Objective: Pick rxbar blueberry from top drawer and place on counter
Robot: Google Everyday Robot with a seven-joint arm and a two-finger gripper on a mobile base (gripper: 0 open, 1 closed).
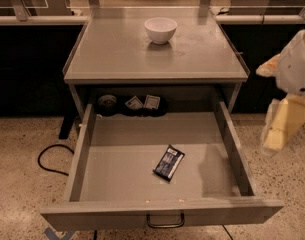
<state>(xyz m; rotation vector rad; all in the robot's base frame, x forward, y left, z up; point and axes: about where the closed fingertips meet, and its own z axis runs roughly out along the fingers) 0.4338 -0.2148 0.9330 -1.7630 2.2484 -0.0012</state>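
Drawer's wide open and here's your target: the rxbar blueberry (169, 162) lies flat on the floor of the top drawer (117, 159), a little right of centre and towards the front, turned on a diagonal with nothing touching it. The gripper (281, 126) hangs out at the right edge of the view, outside the drawer and beyond its right wall (234, 146); it is open. So the job in hand looks like the approach. Come in up and over that tall side wall rather than across it, then line your wrist up so the jaws close across the bar's narrow width, not along its length. It's a thin, flat wrapper on bare metal, so go down nearly to the floor and close gently, or it may skate away. Leave the pale packets (143, 103) at the back alone. The counter (117, 54) above has bare surface in front of the white bowl (160, 29); aim your drop there, well apart from the bowl.
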